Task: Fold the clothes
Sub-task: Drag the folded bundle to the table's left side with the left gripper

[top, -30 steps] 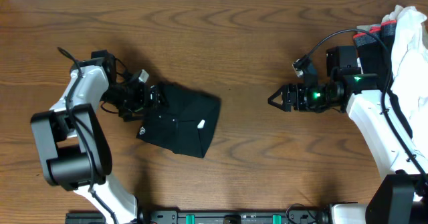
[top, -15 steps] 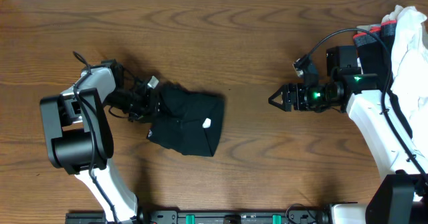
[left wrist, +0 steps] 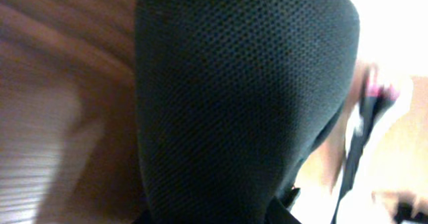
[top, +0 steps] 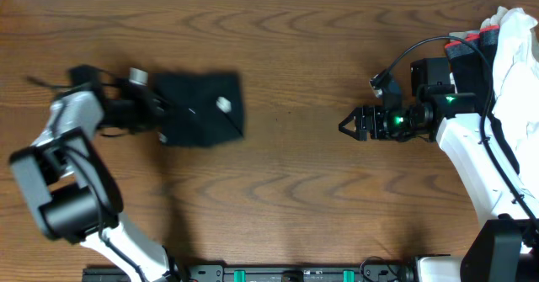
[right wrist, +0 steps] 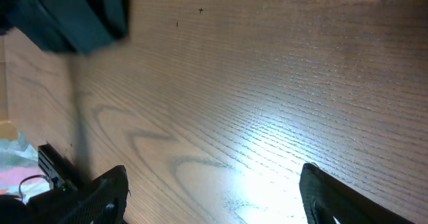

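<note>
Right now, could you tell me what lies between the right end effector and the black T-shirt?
Nothing: the overhead view shows only bare wooden table between the right end effector and the T-shirt.

Left end effector: earlier spread at the T-shirt edge, now clamped on its left edge | T-shirt: carried leftward and toward the far side of the desk, turned squarer | white label: moved with it | left arm: swung outward.

The left claw grips the black T-shirt at its left edge; the right claw gapes well apart.
</note>
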### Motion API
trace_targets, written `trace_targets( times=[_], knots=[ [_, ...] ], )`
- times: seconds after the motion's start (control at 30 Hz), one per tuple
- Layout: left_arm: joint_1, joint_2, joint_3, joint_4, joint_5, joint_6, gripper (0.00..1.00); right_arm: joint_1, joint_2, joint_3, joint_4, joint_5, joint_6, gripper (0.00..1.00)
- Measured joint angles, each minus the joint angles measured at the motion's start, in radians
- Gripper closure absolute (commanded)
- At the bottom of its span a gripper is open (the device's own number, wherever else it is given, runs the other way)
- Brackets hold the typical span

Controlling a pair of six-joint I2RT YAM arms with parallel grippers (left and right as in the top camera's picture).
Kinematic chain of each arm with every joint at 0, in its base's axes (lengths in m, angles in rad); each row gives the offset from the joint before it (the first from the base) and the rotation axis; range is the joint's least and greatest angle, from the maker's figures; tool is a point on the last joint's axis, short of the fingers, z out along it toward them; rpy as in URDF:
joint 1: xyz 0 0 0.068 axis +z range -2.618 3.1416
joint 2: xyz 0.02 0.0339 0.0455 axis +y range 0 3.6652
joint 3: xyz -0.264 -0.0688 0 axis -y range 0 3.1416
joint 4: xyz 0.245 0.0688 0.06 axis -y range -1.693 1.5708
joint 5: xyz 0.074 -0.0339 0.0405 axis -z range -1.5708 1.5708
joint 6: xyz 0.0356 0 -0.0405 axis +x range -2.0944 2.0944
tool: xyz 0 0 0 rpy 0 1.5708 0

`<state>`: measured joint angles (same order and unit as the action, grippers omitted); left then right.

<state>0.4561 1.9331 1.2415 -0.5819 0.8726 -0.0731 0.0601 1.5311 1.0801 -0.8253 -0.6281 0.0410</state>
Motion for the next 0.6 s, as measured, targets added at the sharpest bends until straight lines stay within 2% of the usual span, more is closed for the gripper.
trace_targets(
  times=[0.13,0.23,0.47,0.6],
  knots=[
    [0.109,-0.005,0.006,0.111,-0.093,-0.179,0.92,0.0,0.0,0.0,0.001,0.0,0.0,0.2],
    [0.151,-0.005,0.005,0.156,-0.182,-0.308,0.92,0.0,0.0,0.0,0.0,0.0,0.003,0.2],
    [0.193,0.019,0.005,0.164,-0.381,-0.633,0.94,0.0,0.0,0.0,-0.031,0.0,0.012,0.2],
    [0.222,0.047,0.005,0.161,-0.405,-0.781,0.94,0.0,0.0,0.0,-0.055,0.0,0.015,0.2]
  ],
)
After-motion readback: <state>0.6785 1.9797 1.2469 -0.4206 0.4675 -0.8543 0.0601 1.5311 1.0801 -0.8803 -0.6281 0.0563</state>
